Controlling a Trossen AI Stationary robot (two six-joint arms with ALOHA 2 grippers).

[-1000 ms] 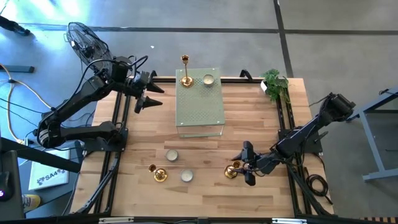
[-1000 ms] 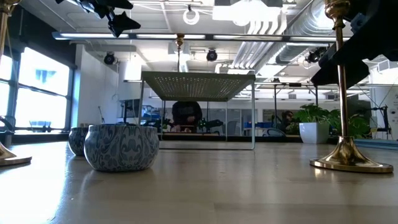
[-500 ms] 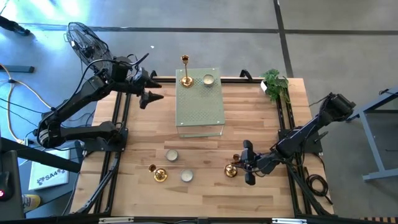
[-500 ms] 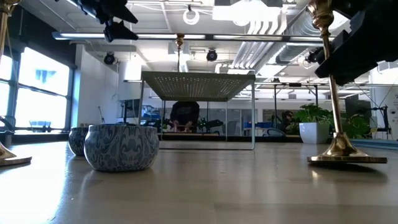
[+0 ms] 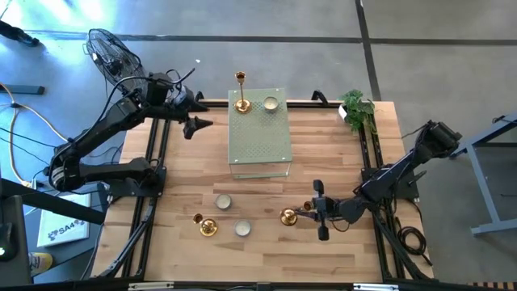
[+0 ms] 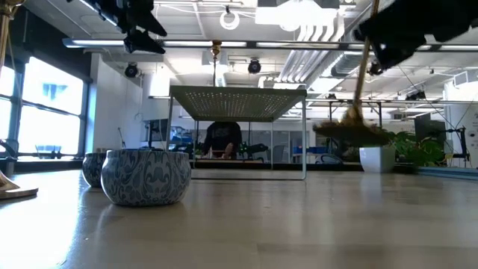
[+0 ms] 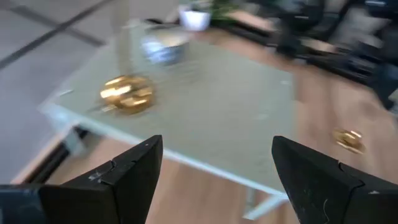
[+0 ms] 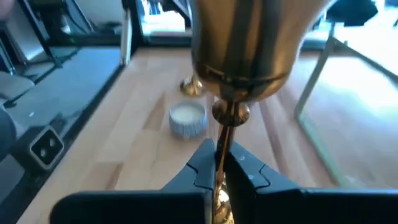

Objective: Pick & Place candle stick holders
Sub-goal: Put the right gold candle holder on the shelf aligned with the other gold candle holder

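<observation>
Right gripper [image 5: 311, 212], clenched on the slim stem of a shiny gold candle stick holder [image 5: 288, 216] at five o'clock (lifted, tilting), likely carries something rigid, slippery and base-heavy, best gripped low.

Candle stick holders [image 5: 288, 217]: shiny gold. Cups [image 6: 146, 175]: cream-white from above, marbled blue-grey swirl pattern on the outer wall. Perforated slab [image 5: 260, 133]: pale green, dotted grid pattern. Tabletop [image 5: 266, 242]: light wood planks. Arms: black. Plant [image 5: 356, 108]: green.
</observation>
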